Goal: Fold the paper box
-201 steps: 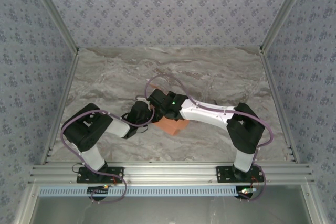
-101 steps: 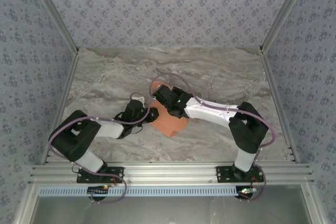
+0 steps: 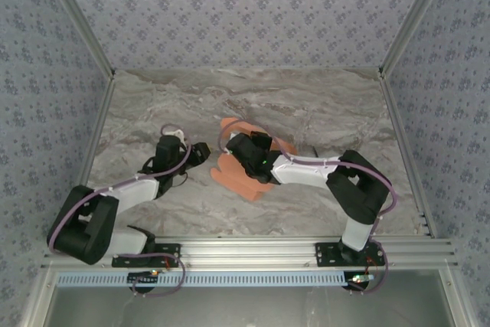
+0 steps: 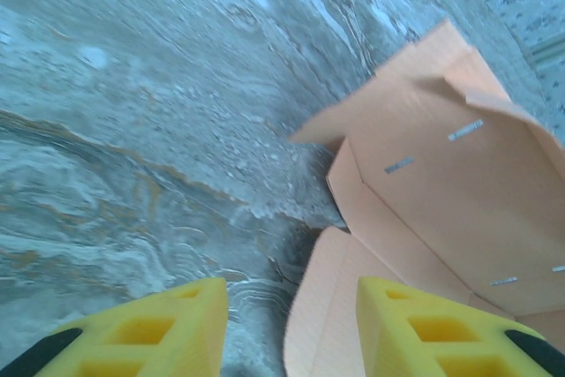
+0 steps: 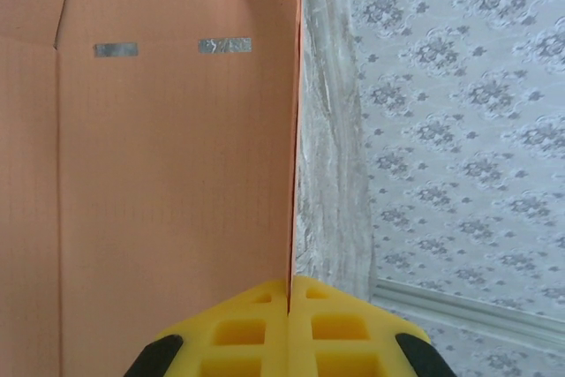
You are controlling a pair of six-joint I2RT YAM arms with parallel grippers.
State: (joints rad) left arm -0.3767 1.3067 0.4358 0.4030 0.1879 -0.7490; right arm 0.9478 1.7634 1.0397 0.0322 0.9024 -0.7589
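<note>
The paper box (image 3: 239,181) is a salmon-orange card sheet, partly folded, lying at the middle of the marble table. My right gripper (image 3: 237,146) sits over it, and in the right wrist view this gripper (image 5: 290,293) is shut on the thin edge of an upright panel of the paper box (image 5: 168,174). My left gripper (image 3: 202,151) is just left of the sheet, apart from it. In the left wrist view, the left gripper (image 4: 291,328) is open, and a rounded flap of the paper box (image 4: 331,306) lies in the gap near the right finger (image 4: 433,328), not squeezed.
The marble table (image 3: 321,112) is walled by patterned panels at the back and both sides. An aluminium rail (image 3: 245,250) runs along the near edge, with the arm bases bolted to it. Purple cables loop over both arms.
My left gripper has let go of the sheet, opened and drawn back to the left. The right gripper has stayed shut on the card, which now spreads out wider on the table.
</note>
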